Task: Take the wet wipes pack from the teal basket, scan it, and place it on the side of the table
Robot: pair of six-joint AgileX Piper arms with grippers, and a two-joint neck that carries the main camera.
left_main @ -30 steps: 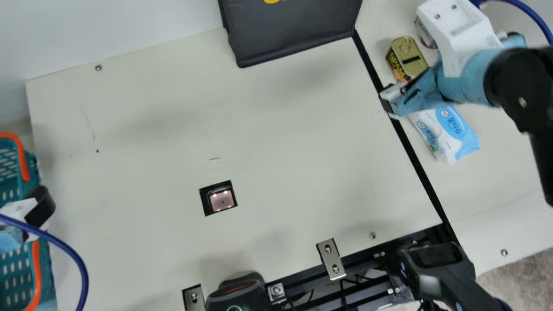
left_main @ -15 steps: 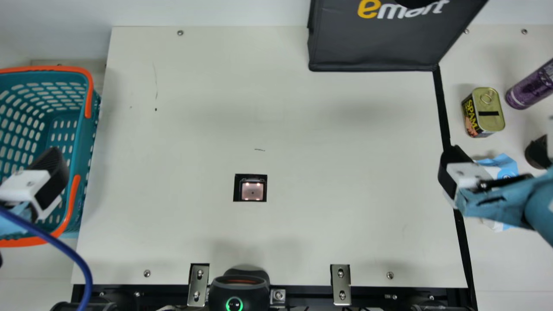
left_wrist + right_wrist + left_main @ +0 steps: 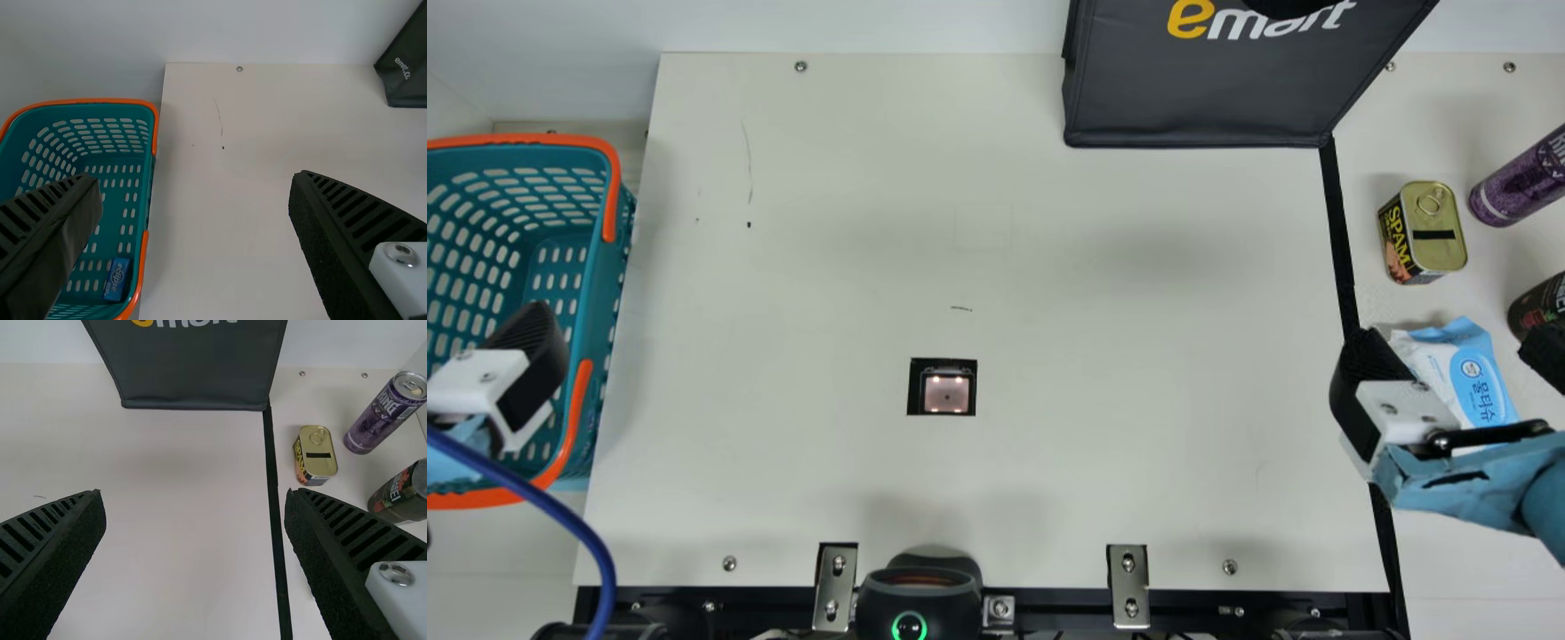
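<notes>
White and blue, the wet wipes pack [image 3: 1472, 373] is lying on the side of the table at 3 o'clock from the scanner window [image 3: 946, 393], so you are probably finishing. You are keeping your right gripper's [image 3: 194, 495] fingers spread; lift straight up before swinging towards 9 o'clock, sparing the gold-lidded tin [image 3: 1436, 236] near 12 and the dark can [image 3: 400, 493] between 1 and 2 from the pack. At 9 o'clock, your left gripper [image 3: 193, 176], also spread, is hanging by the teal basket [image 3: 603, 293]. Your right arm is masking the pack's 6 o'clock end; contact and clearance are remaining uncertain.
</notes>
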